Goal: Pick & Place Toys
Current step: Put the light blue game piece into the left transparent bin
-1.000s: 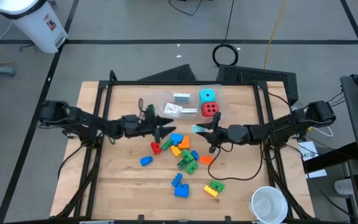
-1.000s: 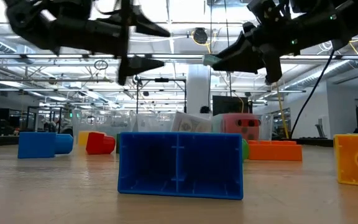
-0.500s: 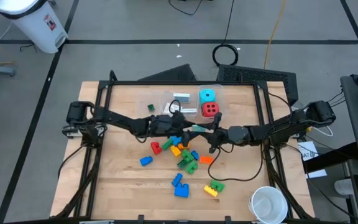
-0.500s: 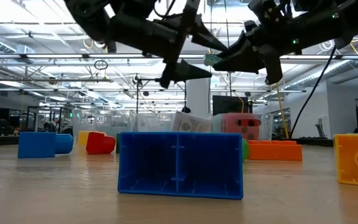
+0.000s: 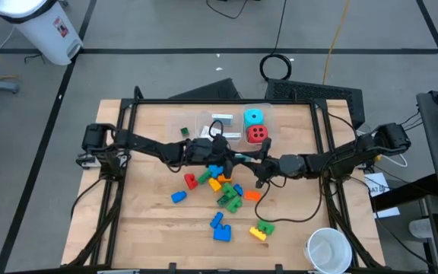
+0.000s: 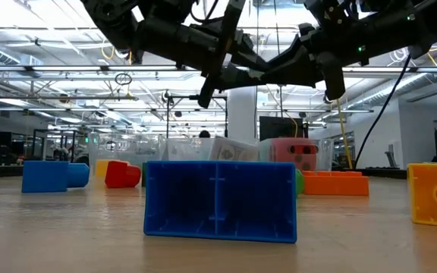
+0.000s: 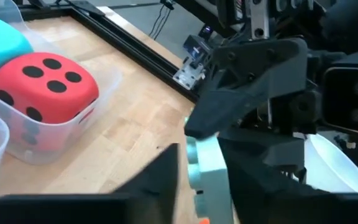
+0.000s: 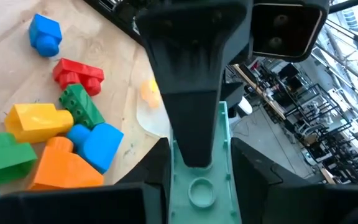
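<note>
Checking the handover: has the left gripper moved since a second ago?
Yes. In the high view the left gripper has travelled rightward, from beside the clear plastic bins to the pale teal flat piece that the right gripper holds.

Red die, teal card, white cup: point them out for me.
Red die (image 7: pixel 42 84): left wrist view, dotted top face.
Teal card (image 8: pixel 199 183): right wrist view, flat face near its round stud.
White cup (image 5: pixel 328 250): high view, inside bottom.

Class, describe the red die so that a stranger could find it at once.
Look to the far edge of the wooden table, where clear bins sit. The red die with black dots lies in one, beside a cyan die; no other toy is a red dotted cube.
</note>
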